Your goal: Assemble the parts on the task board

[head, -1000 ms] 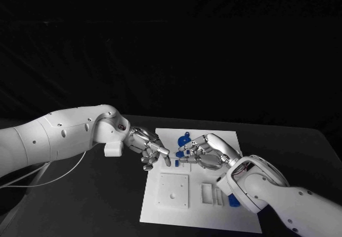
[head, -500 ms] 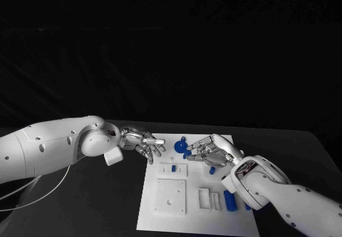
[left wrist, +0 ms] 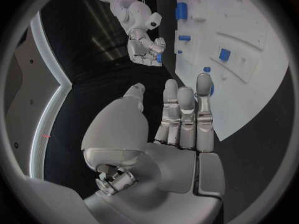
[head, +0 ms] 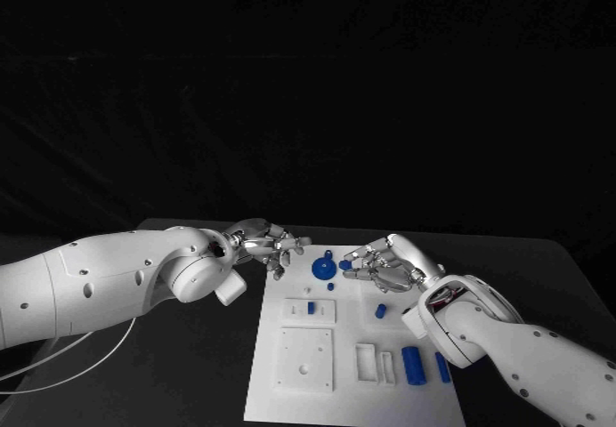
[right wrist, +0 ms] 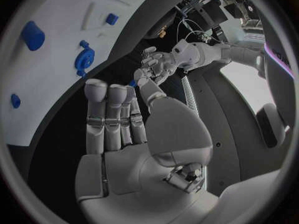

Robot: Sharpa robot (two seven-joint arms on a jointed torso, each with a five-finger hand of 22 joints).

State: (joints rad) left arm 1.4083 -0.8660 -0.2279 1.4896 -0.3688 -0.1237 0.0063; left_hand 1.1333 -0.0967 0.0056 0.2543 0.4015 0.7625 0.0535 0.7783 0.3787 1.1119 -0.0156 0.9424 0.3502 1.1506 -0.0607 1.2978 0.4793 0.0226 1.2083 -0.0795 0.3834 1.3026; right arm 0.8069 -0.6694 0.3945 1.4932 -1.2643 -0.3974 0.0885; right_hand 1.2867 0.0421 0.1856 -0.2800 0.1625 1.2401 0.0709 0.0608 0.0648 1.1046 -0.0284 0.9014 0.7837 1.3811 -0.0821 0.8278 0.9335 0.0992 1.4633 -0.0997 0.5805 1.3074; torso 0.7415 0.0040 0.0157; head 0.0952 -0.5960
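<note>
Both hands hover at the far end of the white rectangular task board (head: 289, 396): the silver left hand (head: 266, 246) empty and loosely spread, the silver right hand (head: 383, 267) pinching a small blue part. Several small blue plastic parts (head: 413, 365) lie loose there, so assembly seems barely begun.

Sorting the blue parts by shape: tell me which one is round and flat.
The blue disc at the board's far end, between both hands; the other blue pieces are small pegs or longer cylinders.
</note>
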